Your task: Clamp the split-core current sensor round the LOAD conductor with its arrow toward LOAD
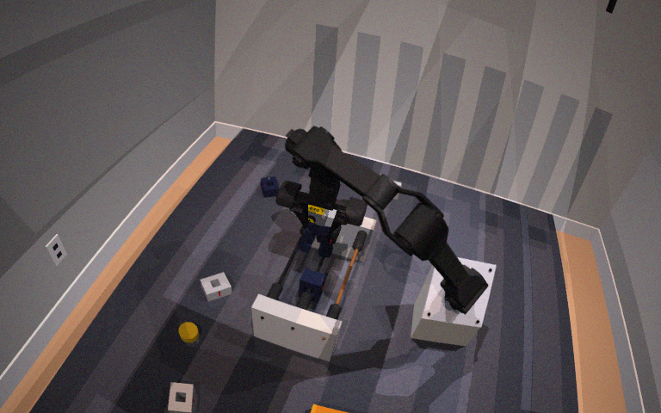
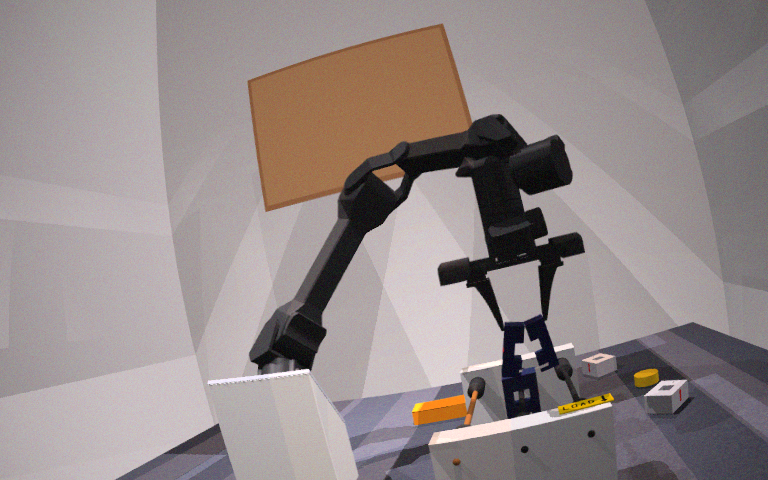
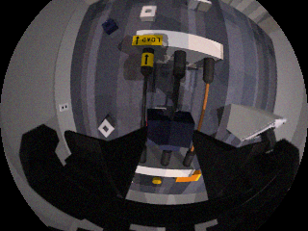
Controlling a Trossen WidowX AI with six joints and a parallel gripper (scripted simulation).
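The open split-core current sensor (image 1: 307, 240) (image 2: 512, 350) (image 3: 159, 129), jaws downward, is gripped between the fingertips of the hand (image 1: 319, 230) (image 2: 523, 322) (image 3: 169, 133), above the conductor rack. It is lifted but not yet round the LOAD conductor (image 1: 287, 266) (image 2: 571, 386) (image 3: 144, 96); lining up, lowering, latching and release remain. Its arrow cannot be read against the yellow LOAD marker (image 1: 317, 209) (image 2: 584, 403) (image 3: 147, 40). A second blue sensor (image 1: 311, 280) (image 2: 521, 395) sits low between the end panels, so I'd stay high while crossing. Beyond the outer LOAD side, the tabletop (image 1: 242, 230) (image 2: 733, 386) (image 3: 89, 72) offers more sideways room.
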